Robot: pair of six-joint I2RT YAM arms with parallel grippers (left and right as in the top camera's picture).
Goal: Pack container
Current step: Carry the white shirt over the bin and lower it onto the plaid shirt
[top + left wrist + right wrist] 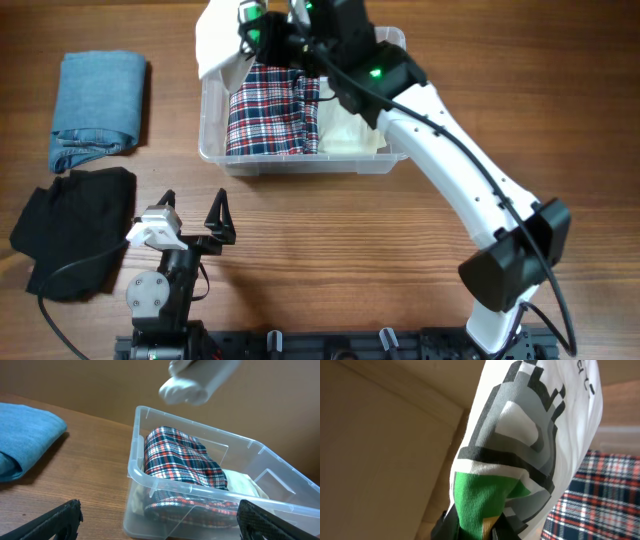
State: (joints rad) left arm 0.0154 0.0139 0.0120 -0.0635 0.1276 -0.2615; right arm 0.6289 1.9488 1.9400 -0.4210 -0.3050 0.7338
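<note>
The clear plastic container (215, 150) stands at the table's far centre, also in the left wrist view (135, 467). Inside lie a folded plaid garment (270, 110) and a cream garment (350, 135). My right gripper (262, 30) hangs over the container's far left corner, shut on a white garment with a green, grey and black print (520, 445), which also shows overhead (220, 35). My left gripper (195, 215) is open and empty near the front edge, its fingers (160, 520) pointing at the container.
A folded blue denim garment (98, 108) lies at the far left, also in the left wrist view (25, 440). A black garment (75, 230) lies folded at the front left, beside my left arm.
</note>
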